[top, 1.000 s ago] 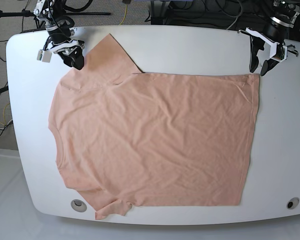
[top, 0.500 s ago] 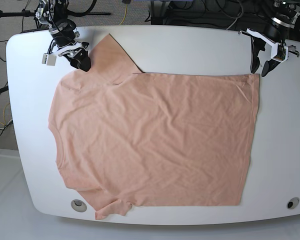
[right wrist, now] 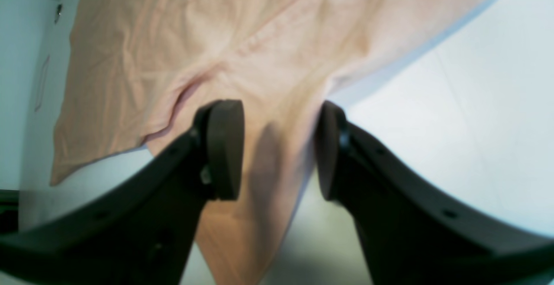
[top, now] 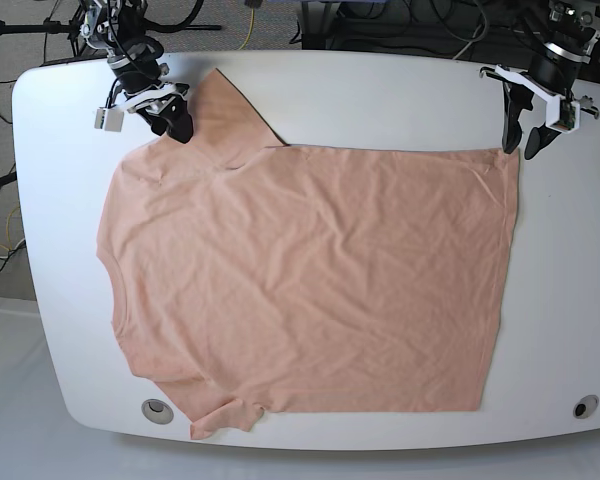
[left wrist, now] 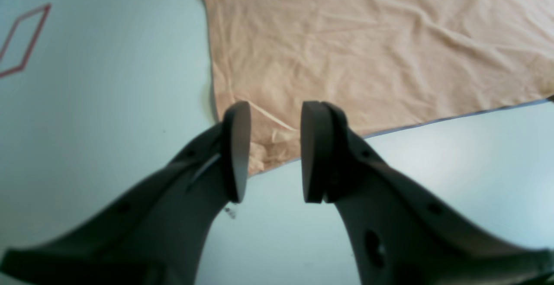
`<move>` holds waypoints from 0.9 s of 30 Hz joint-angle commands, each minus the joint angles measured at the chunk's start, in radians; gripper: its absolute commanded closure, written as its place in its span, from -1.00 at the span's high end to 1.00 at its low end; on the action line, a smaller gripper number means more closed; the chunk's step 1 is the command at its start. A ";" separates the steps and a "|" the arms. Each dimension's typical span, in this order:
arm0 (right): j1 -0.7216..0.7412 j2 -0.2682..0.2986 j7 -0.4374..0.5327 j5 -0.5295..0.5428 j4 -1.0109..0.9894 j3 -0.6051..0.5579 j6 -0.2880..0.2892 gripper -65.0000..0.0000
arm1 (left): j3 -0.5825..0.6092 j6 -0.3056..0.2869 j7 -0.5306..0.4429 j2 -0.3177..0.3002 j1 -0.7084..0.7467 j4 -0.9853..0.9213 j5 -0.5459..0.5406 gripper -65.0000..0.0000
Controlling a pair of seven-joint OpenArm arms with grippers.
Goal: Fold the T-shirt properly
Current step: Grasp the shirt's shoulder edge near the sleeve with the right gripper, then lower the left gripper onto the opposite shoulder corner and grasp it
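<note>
The T-shirt (top: 310,275) is lying spread flat and wrinkled across the white table (top: 380,95), hem toward the left arm, collar and sleeves toward the right arm. Nothing is folded yet, so the step in hand looks like taking hold of the far edge at both ends.

The left gripper (top: 521,140) is hovering with its jaws apart and nothing between them — in its wrist view the hem corner (left wrist: 259,155) is sitting just ahead of and below the fingertips, slightly toward the left pad. The right gripper (top: 176,127) is also standing open and empty, poised directly over the sleeve (right wrist: 277,116), with cloth running under both pads.

To do this well, each gripper should probably be descending straight down until one pad slips under the fabric edge, then closing on cloth alone. The left one likely needs a small nudge forward so the corner lies squarely between its pads rather than at their tips. Both grips should be matching in depth — an uneven bite would skew the fold line.
</note>
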 commanded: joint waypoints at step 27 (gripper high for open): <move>-0.009 0.023 -0.046 -0.045 0.013 0.001 -0.028 -1.00 | -0.095 -0.007 0.228 -0.011 -0.119 -0.210 -0.263 -0.43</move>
